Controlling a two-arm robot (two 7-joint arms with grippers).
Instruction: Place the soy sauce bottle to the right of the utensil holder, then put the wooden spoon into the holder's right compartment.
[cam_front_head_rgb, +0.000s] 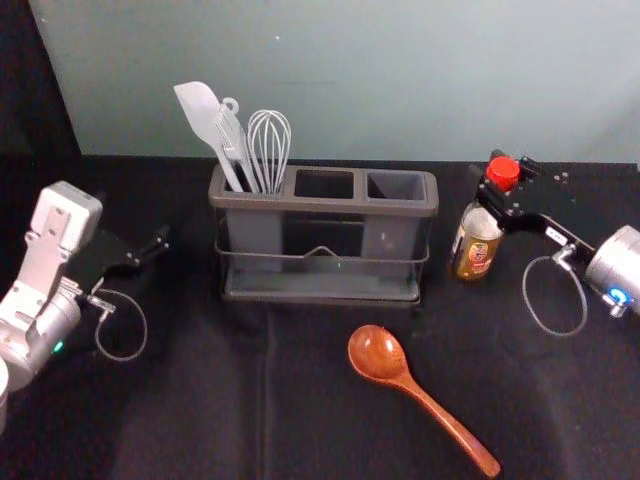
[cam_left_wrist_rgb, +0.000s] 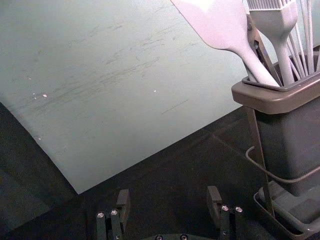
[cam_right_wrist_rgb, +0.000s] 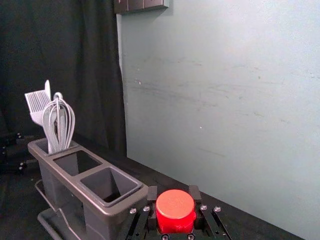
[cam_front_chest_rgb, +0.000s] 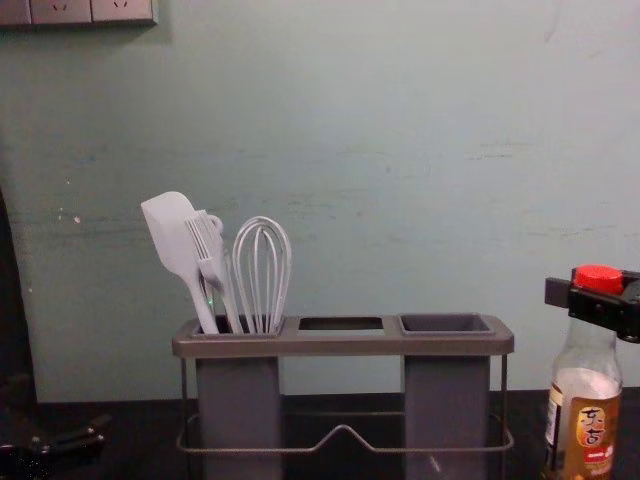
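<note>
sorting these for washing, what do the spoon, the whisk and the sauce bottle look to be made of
Spoon: looks like wood, reddish brown with streaky grain and a glossy, probably lacquered finish.
Whisk: pale grey loops with a smooth, even surface; perhaps silicone or plastic, though a coated wire core can't be ruled out.
Bottle: clear body, likely glass but possibly plastic; glossy red cap, probably plastic.

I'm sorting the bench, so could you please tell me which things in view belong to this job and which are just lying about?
Part of the job:
- soy sauce bottle, its red cap held by the right tool
- utensil holder
- wooden spoon, lying in front

Just there:
- spatula, brush and whisk, in the left compartment
- left tool, idle left of the holder
</note>
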